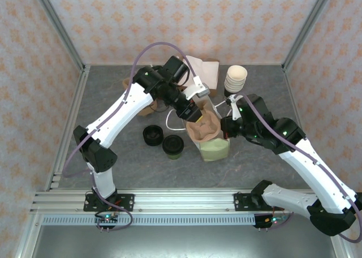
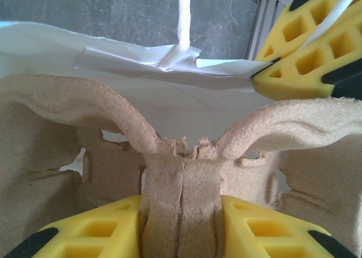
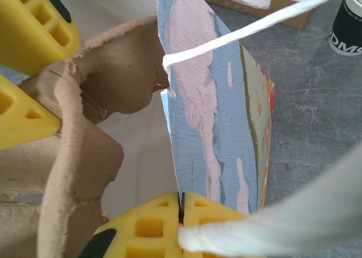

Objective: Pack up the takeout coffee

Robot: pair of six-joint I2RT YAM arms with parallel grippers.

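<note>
The takeout coffee (image 1: 173, 146), an olive-green cup under a black lid, stands on the table left of the paper bag (image 1: 215, 149). My left gripper (image 1: 192, 112) is part open around the middle handle of a brown pulp cup carrier (image 1: 202, 128), which hangs in the bag's mouth. In the left wrist view the yellow fingers (image 2: 96, 229) straddle that handle (image 2: 181, 196). My right gripper (image 1: 227, 124) is shut on the bag's right wall; its fingers (image 3: 153, 227) pinch the blue-and-pink printed wall (image 3: 209, 99). The carrier's cells that I can see hold no cup.
A squat pile of black lids (image 1: 153, 136) sits left of the coffee. A nested stack of cups (image 1: 236, 80) and a brown cardboard box of white napkins stand at the back. The bag's white cord handles (image 3: 254, 26) arch across the right wrist view. Patterned walls enclose the table.
</note>
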